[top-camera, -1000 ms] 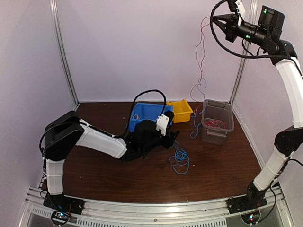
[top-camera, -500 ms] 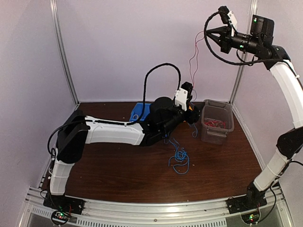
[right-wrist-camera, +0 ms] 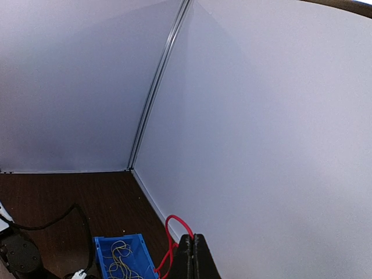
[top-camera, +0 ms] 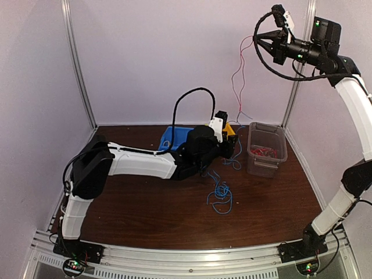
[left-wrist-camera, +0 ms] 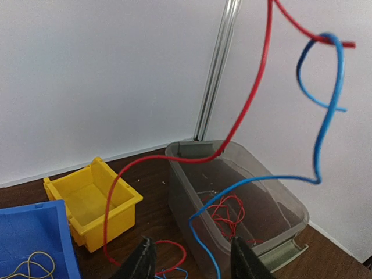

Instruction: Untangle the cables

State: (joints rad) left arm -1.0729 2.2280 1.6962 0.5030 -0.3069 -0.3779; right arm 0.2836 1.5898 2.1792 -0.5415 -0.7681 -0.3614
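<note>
Lower than half a second ago, the left tool (left-wrist-camera: 192,260) sits well above the surface (top-camera: 145,215) by the yellow bin (left-wrist-camera: 93,197). Its fingers are apart, and a blue strand (left-wrist-camera: 328,104) runs down loosely between them. The right tool (top-camera: 260,39), raised high, is closed on a red strand (top-camera: 235,75) of the cables (top-camera: 221,195). Thin red and blue strands hang knotted together in the air. A blue heap lies on the surface, and more red sits in the clear bin (top-camera: 264,168).

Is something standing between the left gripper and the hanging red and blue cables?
Nothing visible does. The red cable and blue cable hang directly ahead of the open left gripper; the clear bin stands behind them, the yellow bin to one side.
</note>
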